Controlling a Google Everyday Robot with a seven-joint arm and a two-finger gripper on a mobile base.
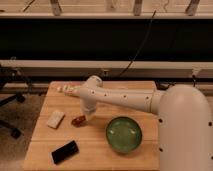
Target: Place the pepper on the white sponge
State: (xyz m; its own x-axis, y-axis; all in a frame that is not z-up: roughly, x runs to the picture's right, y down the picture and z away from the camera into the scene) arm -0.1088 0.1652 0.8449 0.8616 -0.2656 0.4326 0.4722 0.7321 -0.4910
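The pepper (pixel 78 120) is a small dark red-orange chili lying on the wooden table (pixel 95 152), left of centre. The white sponge (pixel 55 119) is a cream block lying flat on the table a little to the left of the pepper, apart from it. My gripper (pixel 89 116) hangs down from the white arm (pixel 120 98) and sits right at the pepper's right end, low over the table. The arm hides how the gripper meets the pepper.
A green bowl (pixel 123 134) stands right of the gripper. A flat black rectangle (pixel 65 151) lies near the front left edge. A long lumpy white object (pixel 65 90) lies at the back left, beside the arm. My white base (pixel 185 130) fills the right side.
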